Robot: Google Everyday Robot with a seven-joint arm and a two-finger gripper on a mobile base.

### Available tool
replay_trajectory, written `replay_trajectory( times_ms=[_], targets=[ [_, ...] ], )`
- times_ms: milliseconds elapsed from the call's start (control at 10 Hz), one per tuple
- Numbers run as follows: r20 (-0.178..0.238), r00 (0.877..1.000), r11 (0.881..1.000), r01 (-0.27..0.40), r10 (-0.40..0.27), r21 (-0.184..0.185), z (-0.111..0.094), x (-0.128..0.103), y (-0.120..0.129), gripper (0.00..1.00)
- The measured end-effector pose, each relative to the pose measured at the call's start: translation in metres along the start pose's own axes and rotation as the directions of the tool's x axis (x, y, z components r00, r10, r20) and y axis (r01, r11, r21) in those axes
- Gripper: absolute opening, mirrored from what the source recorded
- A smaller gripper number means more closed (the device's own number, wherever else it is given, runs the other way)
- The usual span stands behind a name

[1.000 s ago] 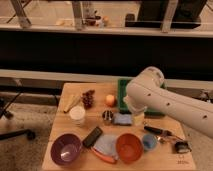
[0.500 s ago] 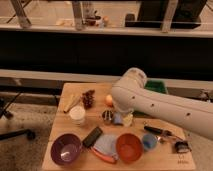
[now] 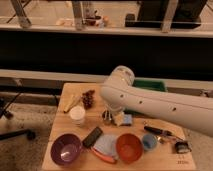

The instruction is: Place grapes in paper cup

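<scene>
The grapes, a small dark reddish-purple bunch, lie at the back left of the wooden table. The paper cup, short and white, stands just in front of them and slightly left. My thick white arm reaches in from the right across the table's middle. My gripper hangs under the arm's left end, mostly hidden by it, to the right of both grapes and cup. It holds nothing that shows.
A small dark metallic cup and a blue item sit under the arm's end. A purple bowl, black block, orange bowl and blue cup line the front. A green bin stands behind the arm.
The arm has swung left across the table toward the grapes and cup. It now covers the orange fruit and much of the green bin.
</scene>
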State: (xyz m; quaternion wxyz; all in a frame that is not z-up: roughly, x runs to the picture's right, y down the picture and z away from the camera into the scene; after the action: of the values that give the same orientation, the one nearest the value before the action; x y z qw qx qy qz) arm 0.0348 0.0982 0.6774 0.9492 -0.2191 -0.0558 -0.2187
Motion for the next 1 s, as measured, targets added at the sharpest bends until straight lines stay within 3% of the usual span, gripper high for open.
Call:
replay_trajectory(
  times_ms=[1000],
  targets=[
    [0.005,1.0,1.0,0.028,-0.028,-0.002,0.016,-0.033,-0.052,0.8]
  ],
)
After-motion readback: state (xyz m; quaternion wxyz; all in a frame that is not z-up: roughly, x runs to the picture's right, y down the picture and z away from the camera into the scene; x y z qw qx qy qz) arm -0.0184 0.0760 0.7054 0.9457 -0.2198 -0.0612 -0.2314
